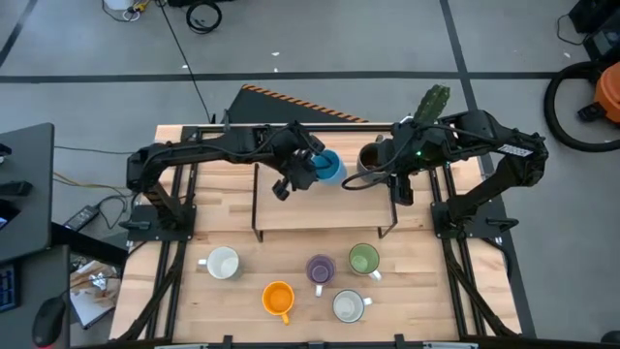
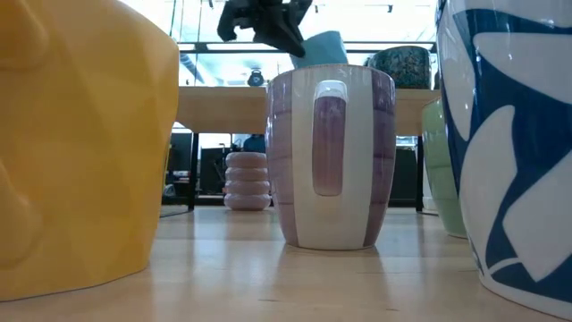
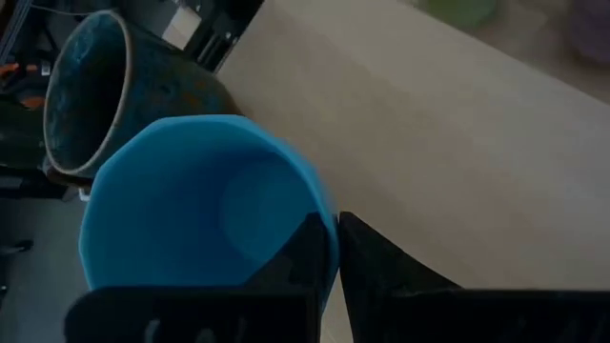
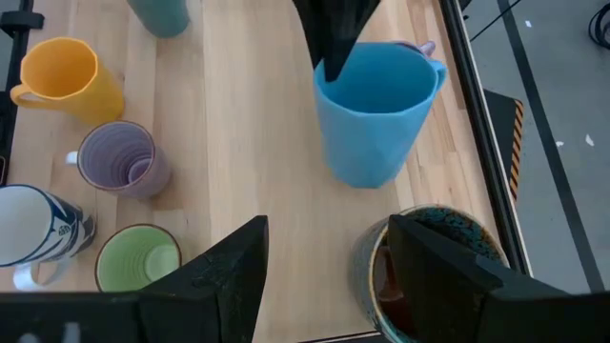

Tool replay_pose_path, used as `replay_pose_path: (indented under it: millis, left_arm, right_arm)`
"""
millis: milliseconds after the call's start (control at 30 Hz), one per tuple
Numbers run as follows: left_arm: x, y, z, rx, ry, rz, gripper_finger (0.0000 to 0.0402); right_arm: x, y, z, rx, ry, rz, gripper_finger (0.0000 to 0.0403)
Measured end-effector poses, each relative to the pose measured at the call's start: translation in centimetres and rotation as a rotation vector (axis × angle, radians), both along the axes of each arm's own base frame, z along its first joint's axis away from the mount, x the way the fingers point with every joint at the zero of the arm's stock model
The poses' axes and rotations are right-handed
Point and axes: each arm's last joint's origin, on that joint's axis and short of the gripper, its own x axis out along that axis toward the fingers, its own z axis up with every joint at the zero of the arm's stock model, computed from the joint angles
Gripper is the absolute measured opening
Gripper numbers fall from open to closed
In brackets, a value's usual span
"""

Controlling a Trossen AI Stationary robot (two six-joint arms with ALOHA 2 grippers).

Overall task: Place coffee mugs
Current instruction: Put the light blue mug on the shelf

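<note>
While the left tool pinches the blue mug by its rim above the shelf near the counter's far edge | rigid, slick, breakable; a thin-wall pinch may tilt | right tool partly open, by the brown mug

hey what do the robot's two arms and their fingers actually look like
Both arms, left arm and right arm, are dark, jointed, with rounded housings. A small green light glows on the right arm near its wrist. The right gripper has two flat, matte black fingers; the left gripper has the same.
</note>
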Motion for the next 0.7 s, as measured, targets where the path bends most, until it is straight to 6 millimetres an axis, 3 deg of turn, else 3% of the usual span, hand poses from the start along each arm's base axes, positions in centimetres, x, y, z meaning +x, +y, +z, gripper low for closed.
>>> replay_pose_path:
  millis: [300, 700]
  left_arm:
    - [0.9, 0.4, -1.3, 0.003, 0.03, -0.039, 0.0027]
    - [1.2, 1.1, -1.5, -0.017, 0.003, -0.079, 0.0027]
  right_arm:
    - [0.0, 0.1, 0.0, 0.004, 0.003, 0.006, 0.0223]
    - [0.0, 0.5, 0.0, 0.005, -0.001, 0.024, 0.0223]
